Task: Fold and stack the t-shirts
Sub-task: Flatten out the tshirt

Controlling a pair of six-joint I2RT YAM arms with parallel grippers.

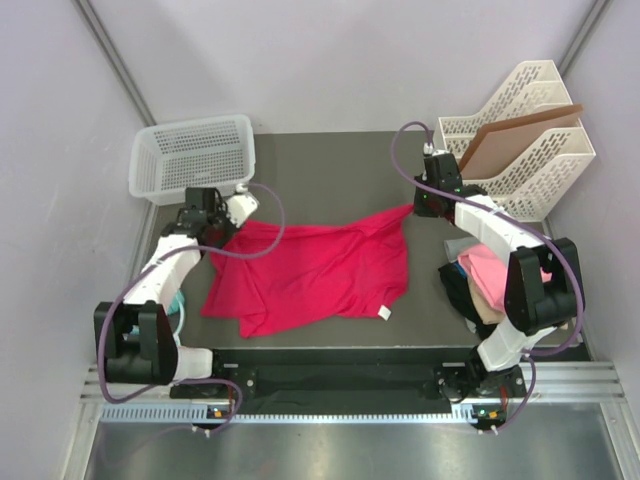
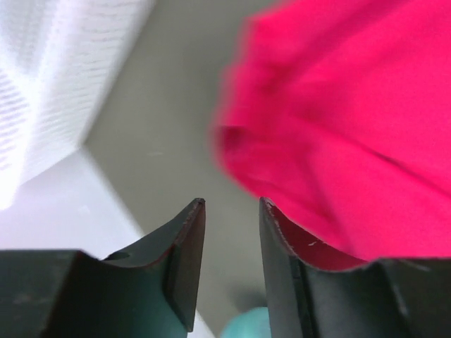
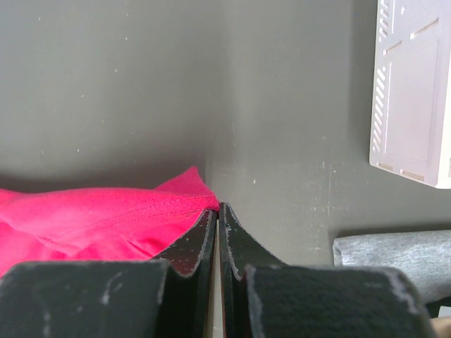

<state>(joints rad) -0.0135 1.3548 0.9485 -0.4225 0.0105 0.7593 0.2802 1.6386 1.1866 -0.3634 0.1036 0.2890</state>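
The right arm (image 1: 525, 280) hides much of the stacked t-shirts (image 1: 483, 265) at the right edge of the mat (image 1: 330, 160). At least four layers show: grey, pink, beige and black. The left wrist view is blurred. One crimson t-shirt (image 1: 310, 270) lies spread mid-mat. The left gripper (image 2: 232, 205), at its far left corner, stands partly open, with nothing between the jaws. The right gripper (image 3: 218, 208), at the far right corner, is pressed closed; whether it pinches cloth cannot be told. One white basket (image 1: 195, 155) stands far left.
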